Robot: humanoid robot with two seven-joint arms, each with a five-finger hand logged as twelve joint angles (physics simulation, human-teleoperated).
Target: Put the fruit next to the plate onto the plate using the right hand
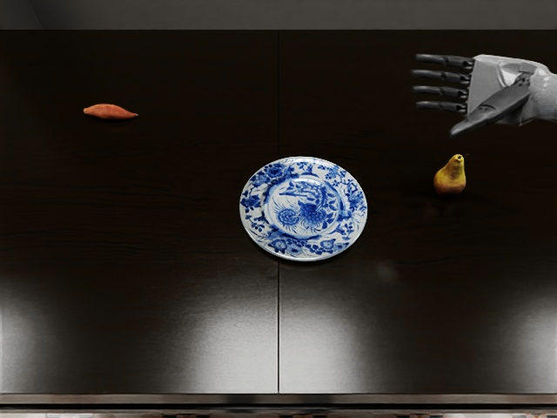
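A yellow-brown pear (pixel 450 175) stands upright on the dark table, to the right of a blue-and-white patterned plate (pixel 304 208) near the middle. My right hand (pixel 446 94) comes in from the right edge and hovers above and behind the pear, apart from it. Its fingers (pixel 439 76) are stretched straight toward the left and the thumb points down-left; it holds nothing. The plate has nothing on it.
An orange sweet potato (pixel 110 111) lies far off at the back left of the table. The dark glossy tabletop (pixel 157 287) has a seam running down its middle, and its front edge runs along the bottom of the view.
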